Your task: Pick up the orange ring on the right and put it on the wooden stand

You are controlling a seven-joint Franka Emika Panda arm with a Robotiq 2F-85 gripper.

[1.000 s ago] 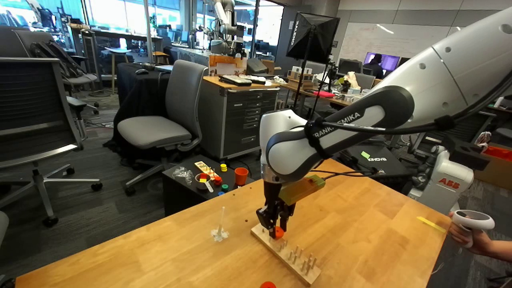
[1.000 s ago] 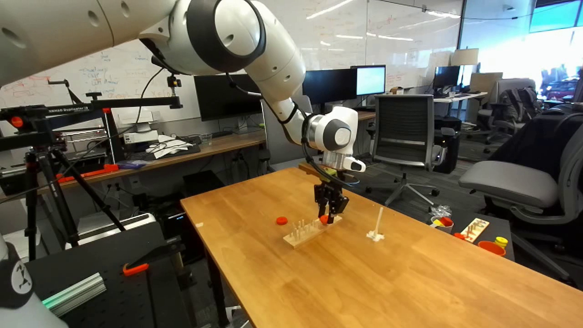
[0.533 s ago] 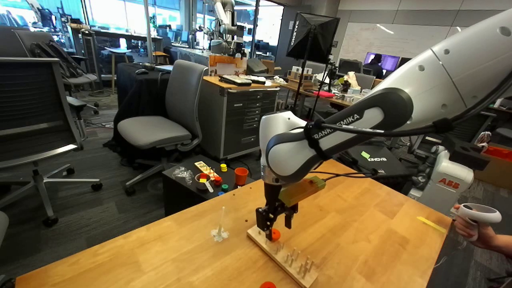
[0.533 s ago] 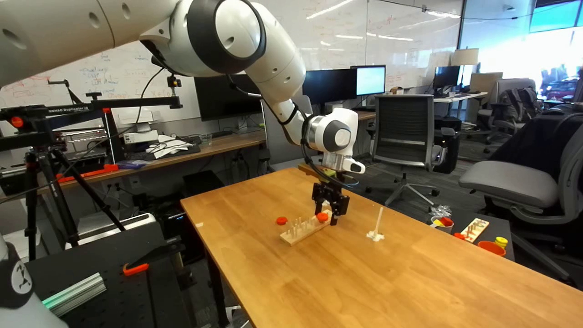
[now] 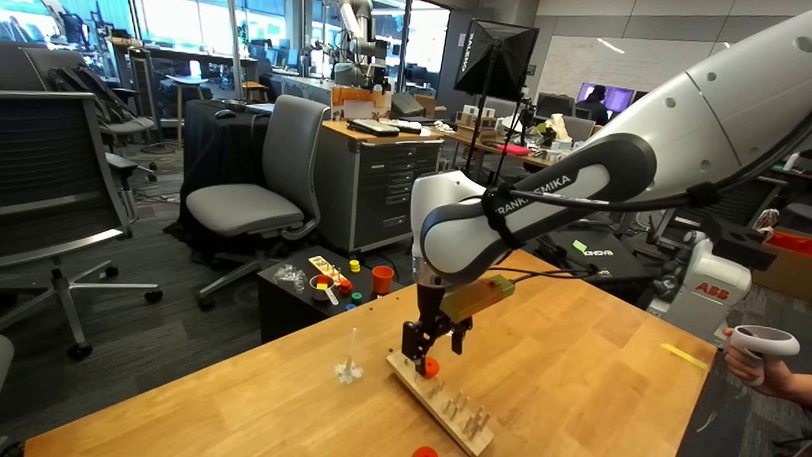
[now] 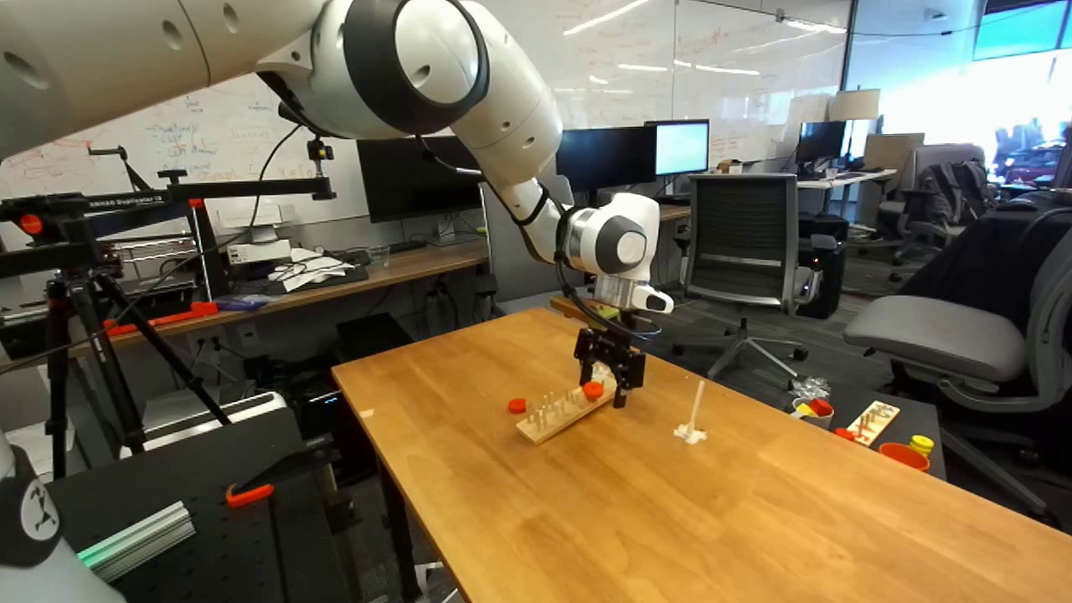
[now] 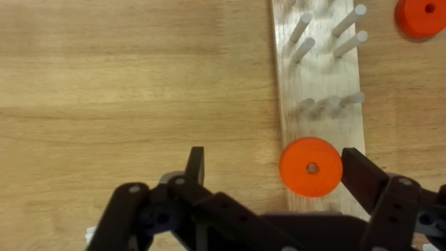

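We've got the black two-finger gripper [image 7: 273,161] low over the work, its fingers [image 7: 362,177] spread wide apart. The flat, round orange-red ring [image 7: 311,157] is over one end of the long, narrow stand of light wood [image 7: 322,78], between the two fingertips but way off centre. In the wrist view its edge is right next to one finger (whether they actually touch, we can't tell), while the other finger hangs over the light-brown wooden table [image 7: 139,87]. We can see the ring's small centre hole, but can't make out whether a peg runs through it.

The thin, round wooden pegs [image 7: 351,44] stick up further along the stand, and we can spot them in both exterior views too. A second round orange-red ring [image 7: 420,21] sits on the table near the stand, toward the end away from the gripper.

Well apart from all that, a thin, pale upright rod [image 6: 695,406] stands on the table. In an exterior view we also see a person's hand [image 5: 771,381] holding a white ring-topped controller [image 5: 774,346], plus a tapered orange cup [image 5: 382,279] on a low black side table [image 5: 285,317]
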